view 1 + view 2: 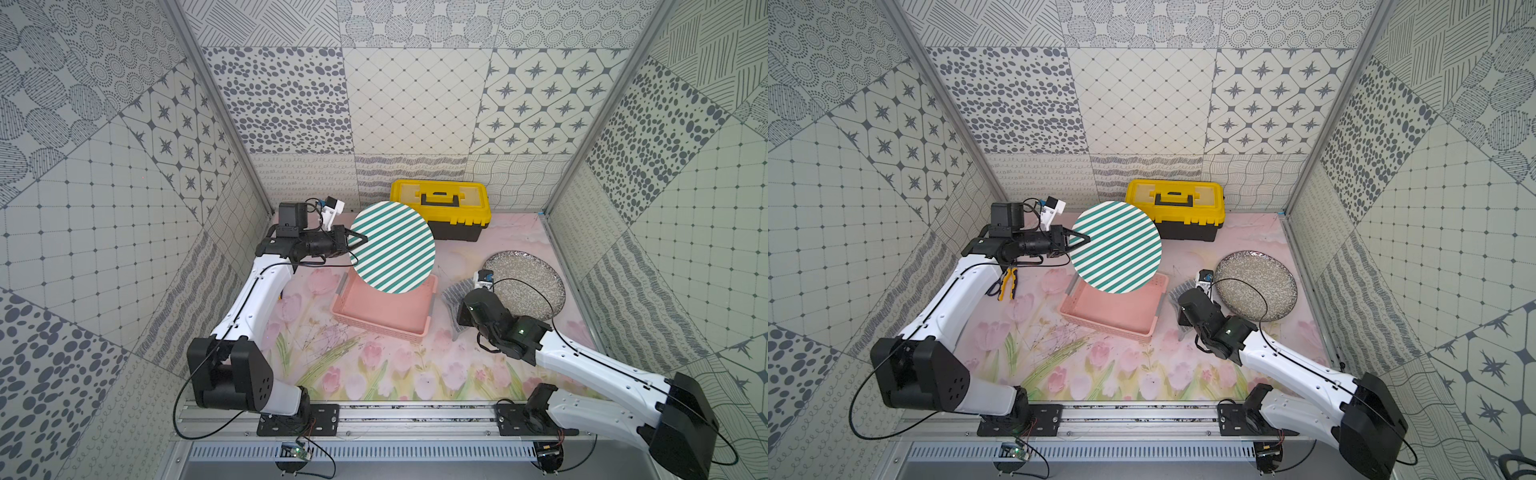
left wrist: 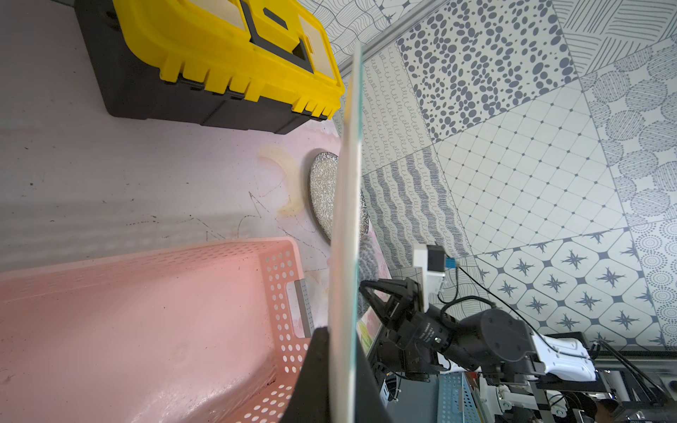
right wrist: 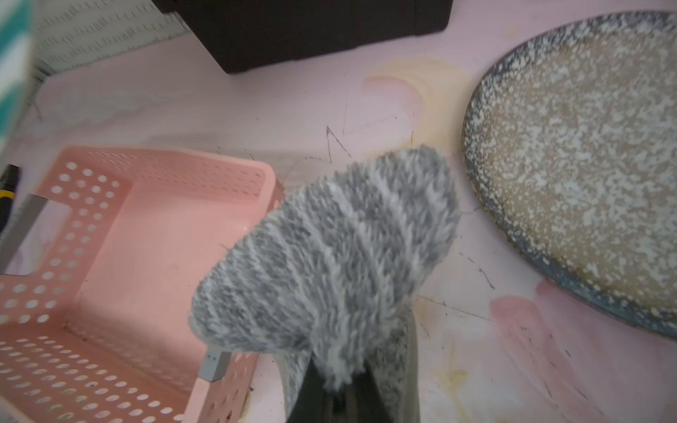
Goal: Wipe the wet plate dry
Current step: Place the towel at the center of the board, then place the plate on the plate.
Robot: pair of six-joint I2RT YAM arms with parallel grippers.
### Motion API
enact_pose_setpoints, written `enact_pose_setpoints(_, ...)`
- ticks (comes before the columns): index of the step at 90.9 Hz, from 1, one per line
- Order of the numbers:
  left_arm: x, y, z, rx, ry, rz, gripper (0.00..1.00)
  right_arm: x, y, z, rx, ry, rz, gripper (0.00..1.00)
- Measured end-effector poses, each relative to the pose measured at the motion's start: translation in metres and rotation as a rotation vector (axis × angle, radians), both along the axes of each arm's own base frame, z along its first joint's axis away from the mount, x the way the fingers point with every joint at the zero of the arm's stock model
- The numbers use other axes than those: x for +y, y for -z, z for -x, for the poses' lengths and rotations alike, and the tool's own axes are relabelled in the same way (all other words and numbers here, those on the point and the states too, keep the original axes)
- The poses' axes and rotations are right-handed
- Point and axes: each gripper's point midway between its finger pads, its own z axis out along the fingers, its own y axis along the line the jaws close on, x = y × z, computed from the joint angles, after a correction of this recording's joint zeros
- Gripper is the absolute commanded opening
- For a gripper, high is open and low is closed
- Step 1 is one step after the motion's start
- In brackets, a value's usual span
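A green-and-white striped plate point(image 1: 392, 247) point(image 1: 1116, 247) hangs on edge above the pink basket. My left gripper point(image 1: 357, 240) point(image 1: 1079, 239) is shut on its rim. In the left wrist view the plate point(image 2: 346, 219) shows edge-on between the two black fingers point(image 2: 317, 370) of that gripper point(image 2: 341, 338). To the right, low over the table, my right gripper point(image 3: 340, 388) is shut on a fuzzy grey cloth point(image 3: 329, 249) point(image 1: 455, 293) point(image 1: 1179, 289). The cloth bunches out past the jaws and is apart from the striped plate.
A pink perforated basket point(image 1: 382, 328) point(image 1: 1108, 326) sits mid-table under the plate. A speckled plate point(image 1: 525, 284) point(image 1: 1258, 284) lies flat at the right beside the right wrist. A yellow and black toolbox point(image 1: 440, 208) stands at the back. Yellow-handled pliers point(image 1: 1007, 284) lie under the left arm.
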Motion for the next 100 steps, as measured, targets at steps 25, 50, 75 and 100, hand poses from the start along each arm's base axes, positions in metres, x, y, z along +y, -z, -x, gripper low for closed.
enact_pose_setpoints(25,0.000,-0.005,0.003,-0.022,0.007,-0.002,0.00,0.003,0.040,0.007,0.139,-0.004,0.040,0.70)
enact_pose_setpoints(50,-0.001,-0.008,0.008,-0.044,0.026,-0.011,0.00,-0.009,-0.035,-0.020,0.056,-0.089,-0.106,0.75)
enact_pose_setpoints(75,-0.007,-0.013,0.024,-0.062,0.107,0.012,0.00,0.042,-0.131,-0.028,-0.046,-0.439,-0.439,0.62)
enact_pose_setpoints(100,-0.018,-0.027,0.052,-0.084,0.232,0.089,0.00,0.067,-0.160,-0.035,-0.076,-0.592,-0.643,0.57)
